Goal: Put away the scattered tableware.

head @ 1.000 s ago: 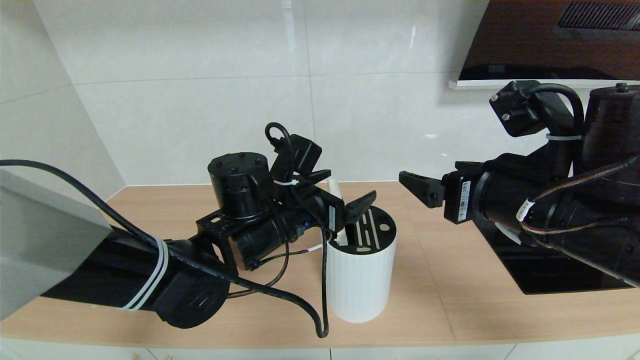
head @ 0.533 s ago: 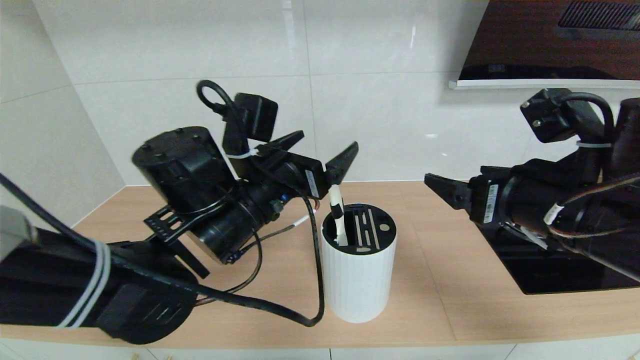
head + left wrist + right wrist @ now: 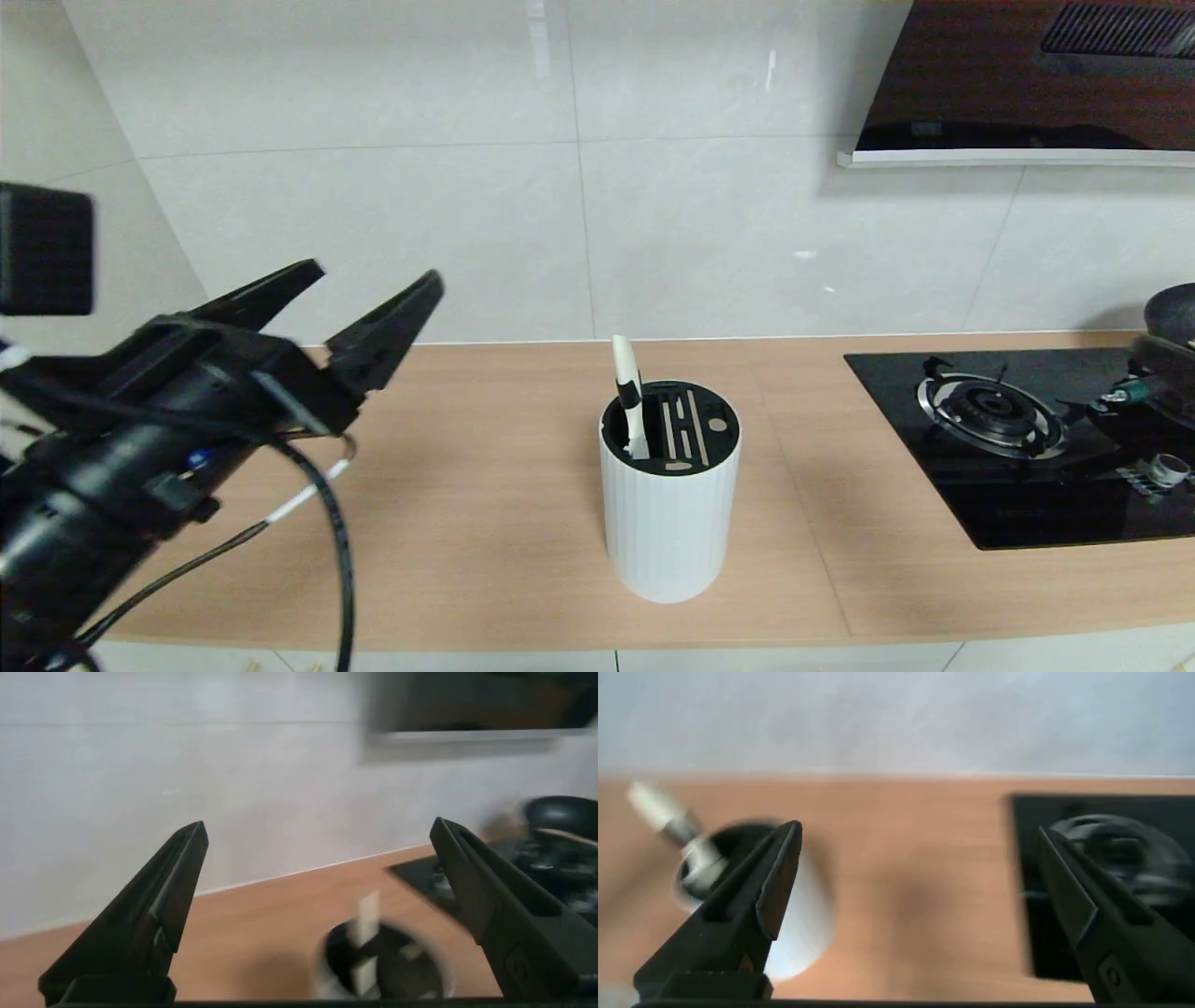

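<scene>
The left gripper (image 3: pixel 373 273) hangs with jaws wide apart and nothing between them, at 9 o'clock of the white holder (image 3: pixel 670 523) and well apart from it. The right gripper (image 3: pixel 920 833) is likewise spread and bare above the counter.

The white-handled utensil (image 3: pixel 625 373) stands tilted in the holder's slot, so the putting-away step looks done. The next move likely calls for seeking any remaining piece, or else parking both arms.

The wooden countertop (image 3: pixel 485 504) carries a gas hob (image 3: pixel 990 420) at 3 o'clock of the holder. A tiled wall (image 3: pixel 467 187) rises behind, with a range hood (image 3: pixel 1027 75) at 1 o'clock.
</scene>
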You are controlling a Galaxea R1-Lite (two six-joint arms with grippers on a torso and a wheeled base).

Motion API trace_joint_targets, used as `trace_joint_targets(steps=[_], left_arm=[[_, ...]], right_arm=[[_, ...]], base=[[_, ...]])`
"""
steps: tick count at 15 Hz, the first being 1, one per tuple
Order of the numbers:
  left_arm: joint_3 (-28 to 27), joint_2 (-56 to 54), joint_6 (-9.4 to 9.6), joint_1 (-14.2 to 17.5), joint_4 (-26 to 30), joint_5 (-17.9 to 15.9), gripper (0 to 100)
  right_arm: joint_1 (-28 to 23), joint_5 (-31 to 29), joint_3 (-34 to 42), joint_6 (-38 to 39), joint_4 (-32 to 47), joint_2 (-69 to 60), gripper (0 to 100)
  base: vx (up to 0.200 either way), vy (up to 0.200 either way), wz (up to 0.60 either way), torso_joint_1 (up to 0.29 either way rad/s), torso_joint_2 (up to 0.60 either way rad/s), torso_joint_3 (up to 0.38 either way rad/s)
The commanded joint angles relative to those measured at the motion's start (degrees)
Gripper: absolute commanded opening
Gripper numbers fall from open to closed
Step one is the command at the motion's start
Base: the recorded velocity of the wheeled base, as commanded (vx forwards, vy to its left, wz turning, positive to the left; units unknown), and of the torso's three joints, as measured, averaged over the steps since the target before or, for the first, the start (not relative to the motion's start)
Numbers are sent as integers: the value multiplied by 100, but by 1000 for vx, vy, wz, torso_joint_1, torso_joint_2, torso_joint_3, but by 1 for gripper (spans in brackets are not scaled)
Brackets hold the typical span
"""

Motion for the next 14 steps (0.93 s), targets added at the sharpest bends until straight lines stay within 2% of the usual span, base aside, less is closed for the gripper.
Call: trace_joint_targets(steps=[1, 2, 4, 5, 6, 7, 8, 11, 13, 14], left_arm=[[1152, -2163, -74, 1164, 747, -104, 100], [1337, -2603, -171, 1515, 958, -244, 100], [1486, -3587, -426, 1893, 1538, -605, 100], [1513, -3772, -470, 1964, 1688, -657, 100], [1609, -4580, -619, 2227, 2435, -868, 100], [1671, -5275, -637, 2438, 3112, -1009, 100], [1609, -5837, -628, 2649, 3700, -1185, 100], [1469, -7024, -619, 3168, 4931, -1677, 100], [1644, -7156, -566, 3133, 4949, -1571, 100], [1996, -7173, -390, 3124, 4694, -1448, 100]], right_arm=[[-1301, 183, 800, -16, 678, -1952, 100], [-1503, 245, 993, -42, 871, -2427, 100], [-1494, 561, 1380, -420, 1355, -3437, 100], [-1485, 649, 1406, -447, 1478, -3622, 100], [-1485, 966, 1424, -526, 2146, -4211, 100], [-1494, 1036, 1433, -561, 2418, -4404, 100], [-1494, 1027, 1433, -552, 2357, -4387, 100], [-1512, 1018, 1512, -614, 2155, -4378, 100], [-1670, 1010, 1714, -745, 2093, -4378, 100], [-1828, 957, 2030, -772, 1733, -4395, 100]], base=[[0, 0, 0, 0, 0, 0], [0, 0, 0, 0, 0, 0], [0, 0, 0, 0, 0, 0], [0, 0, 0, 0, 0, 0], [0, 0, 0, 0, 0, 0], [0, 0, 0, 0, 0, 0], [0, 0, 0, 0, 0, 0], [0, 0, 0, 0, 0, 0], [0, 0, 0, 0, 0, 0], [0, 0, 0, 0, 0, 0]])
